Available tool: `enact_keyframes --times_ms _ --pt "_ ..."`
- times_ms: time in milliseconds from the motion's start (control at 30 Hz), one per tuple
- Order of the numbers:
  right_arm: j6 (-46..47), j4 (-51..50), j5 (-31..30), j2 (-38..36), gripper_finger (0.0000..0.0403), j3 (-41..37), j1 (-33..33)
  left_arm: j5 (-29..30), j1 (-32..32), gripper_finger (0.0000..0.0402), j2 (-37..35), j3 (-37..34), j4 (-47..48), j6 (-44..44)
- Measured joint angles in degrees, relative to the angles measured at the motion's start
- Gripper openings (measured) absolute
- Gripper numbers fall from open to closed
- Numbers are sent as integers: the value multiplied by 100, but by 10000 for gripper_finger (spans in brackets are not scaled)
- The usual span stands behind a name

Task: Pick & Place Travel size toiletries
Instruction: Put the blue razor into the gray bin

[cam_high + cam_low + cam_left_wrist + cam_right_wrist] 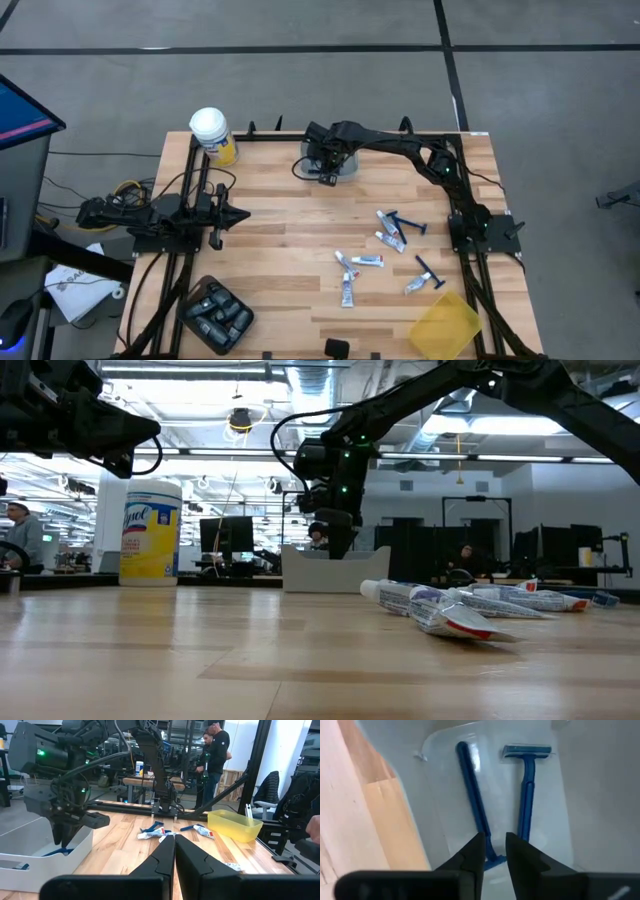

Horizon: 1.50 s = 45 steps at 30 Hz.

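Only legible txt: "Lysol" brand, blue script on label of yellow wipes tub [150, 532] w/ white lid, far left of table. Tube print too small to read.

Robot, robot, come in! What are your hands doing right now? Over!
Right gripper open over clear bin, two razors inside. Left gripper shut, parked. Nothing blocking.

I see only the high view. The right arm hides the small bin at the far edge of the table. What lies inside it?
Observer: The right wrist view shows two blue razors lying side by side in the white bin.
Operator: Does the right gripper hold one of them?
Observer: No. The right gripper hangs just above them, fingers slightly apart, with nothing between.
Operator: Is the left gripper open?
Observer: No. In its wrist view, the left gripper is shut and empty.
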<state>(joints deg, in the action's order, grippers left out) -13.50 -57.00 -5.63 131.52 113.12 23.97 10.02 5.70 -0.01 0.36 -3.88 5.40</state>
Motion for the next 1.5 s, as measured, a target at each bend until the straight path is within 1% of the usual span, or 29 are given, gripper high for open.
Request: enact_keyframes --times_ms 67,233,333,467,633,700,767,867,933,1067,1167,1333,1500 --pt "0 -34 4 0 79 10 0 0 0 8 0 0 0 -1" --pt "138 -817 152 -107 128 500 21 0 1 8 0 0 0 -1" --pt "279 -1333 219 -403 163 737 55 0 0 8 0 -1 0 -1" --pt "446 -2002 219 -971 199 763 52 0 -1 8 0 0 0 -1" --pt "654 -2822 268 -1641 216 713 46 0 0 8 0 0 0 -2" --pt "747 -2947 267 -2020 216 472 48 0 0 8 0 0 0 1" --pt "864 -2941 267 -2498 213 24 41 0 1 8 0 0 -2 0" --pt "1178 -2914 265 -3274 207 -889 -23 0 0 8 0 0 -2 -2" --pt "1463 -2804 266 -3825 203 -1620 -110 0 -1 8 0 0 -1 -2" --pt "2087 -2199 267 -4925 197 -3252 -366 0 -1 8 0 -1 -2 -2" --pt "2624 -1716 283 -5609 196 -4460 -574 0 1 8 0 0 0 -1" --pt "3329 -943 363 -6280 199 -6074 -797 0 2 8 0 0 0 -2" --pt "3408 -134 434 -6329 197 -7137 -913 0 2 8 0 0 -2 -2"
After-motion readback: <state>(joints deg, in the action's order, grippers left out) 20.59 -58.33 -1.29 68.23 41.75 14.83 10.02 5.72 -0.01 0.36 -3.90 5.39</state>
